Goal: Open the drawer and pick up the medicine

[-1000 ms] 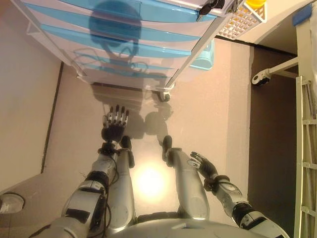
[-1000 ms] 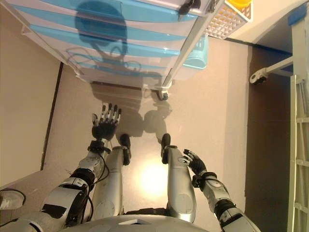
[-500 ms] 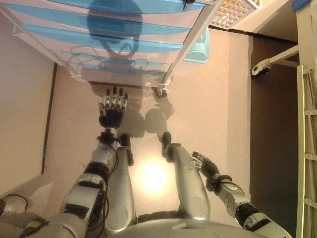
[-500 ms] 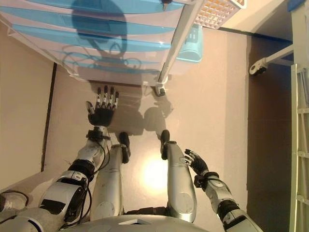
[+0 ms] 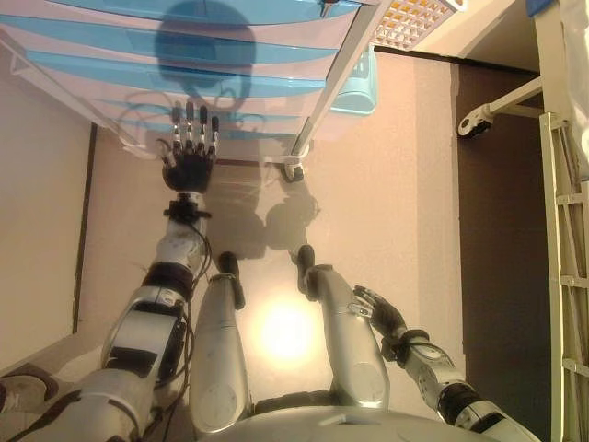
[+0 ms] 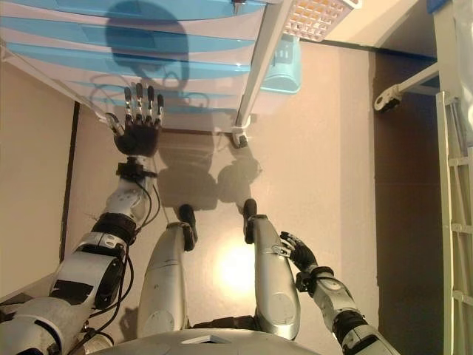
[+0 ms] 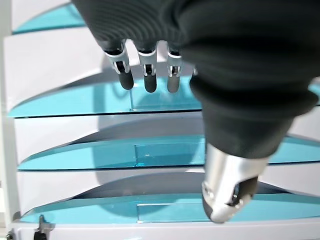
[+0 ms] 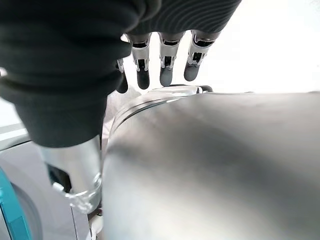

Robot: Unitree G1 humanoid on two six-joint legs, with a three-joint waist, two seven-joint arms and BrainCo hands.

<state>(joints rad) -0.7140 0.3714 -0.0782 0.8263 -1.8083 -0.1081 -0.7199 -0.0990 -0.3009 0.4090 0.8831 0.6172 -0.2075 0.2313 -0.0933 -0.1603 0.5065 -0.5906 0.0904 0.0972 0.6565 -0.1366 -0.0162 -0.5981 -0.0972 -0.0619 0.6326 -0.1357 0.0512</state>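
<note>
A white drawer cabinet [image 5: 230, 64] with several translucent blue drawer fronts [image 7: 150, 150] stands on castors ahead of me, all drawers closed. My left hand [image 5: 189, 152] is open, fingers straight, raised in front of the lower drawers without touching them; it also shows in the left wrist view [image 7: 150, 70]. My right hand [image 5: 382, 313] hangs low beside me with relaxed fingers [image 8: 167, 70], empty. No medicine shows in any view.
A light blue bin [image 5: 354, 87] sits on the floor right of the cabinet. A white mesh basket [image 5: 409, 18] sits above it. A castor on a white frame [image 5: 474, 120] and a white ladder-like rack [image 5: 566, 230] stand at the right.
My left hand has risen and reached forward from above the floor to in front of the lower drawers. The camera has shifted. The right hand has stayed put.
</note>
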